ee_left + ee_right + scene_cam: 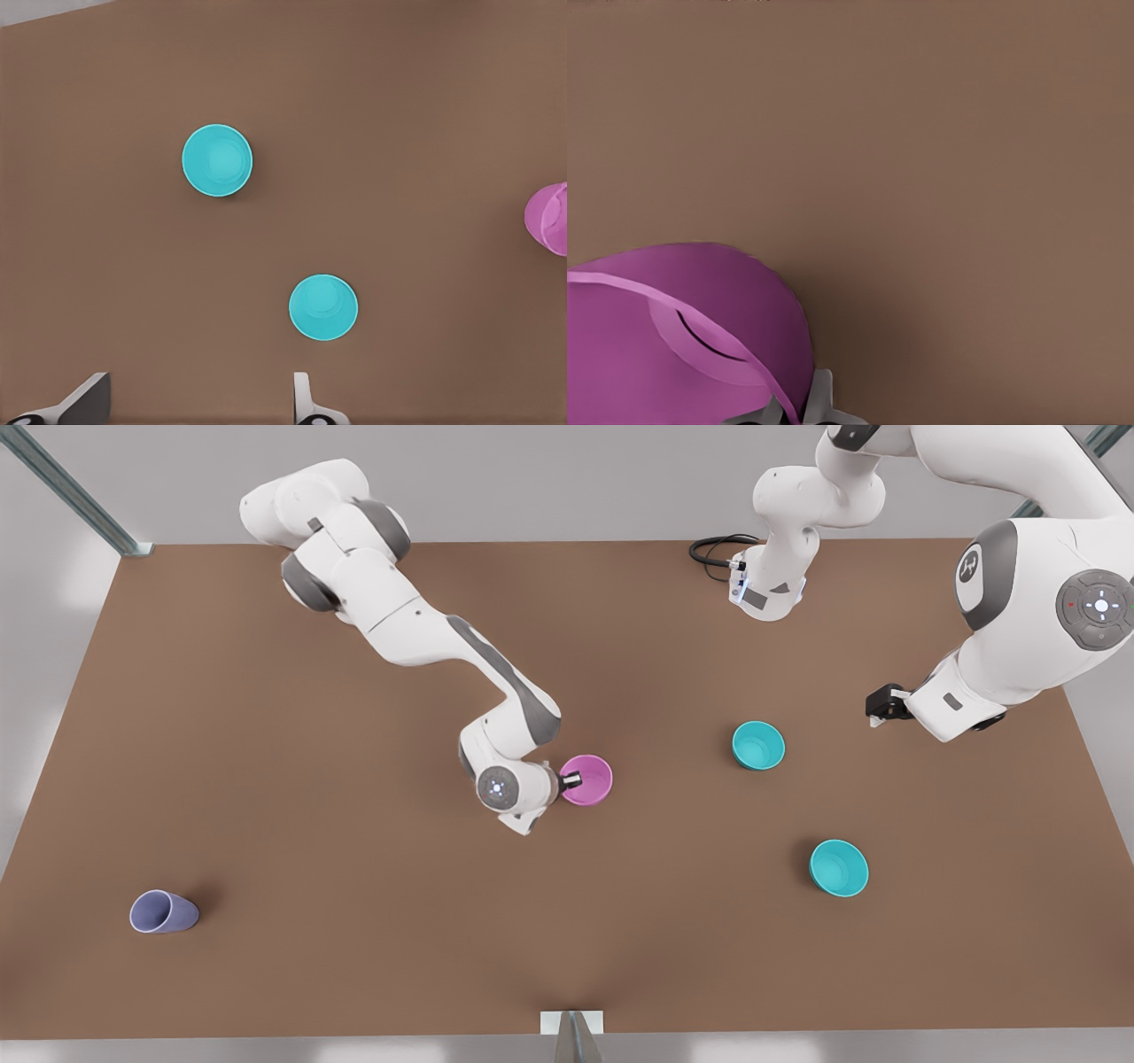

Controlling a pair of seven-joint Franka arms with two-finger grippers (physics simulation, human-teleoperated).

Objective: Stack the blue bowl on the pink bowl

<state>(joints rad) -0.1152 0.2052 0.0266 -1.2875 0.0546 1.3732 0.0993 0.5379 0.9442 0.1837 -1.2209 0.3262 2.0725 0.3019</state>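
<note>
The pink bowl (691, 336) fills the lower left of the right wrist view, its rim wall pinched between the fingers (819, 398) of the right gripper (571, 781). In the front view this gripper sits at the bowl's left rim, just below frame centre, grasping it on the brown tabletop (354, 921). The left gripper (877, 707) hangs at the right edge of the front view, above the tabletop, fingers spread apart and holding nothing. One blue bowl (758, 745) stands right of centre; a second blue bowl (838, 867) lies lower right. A lavender-blue cup (163, 911) stands upright at lower left.
</note>
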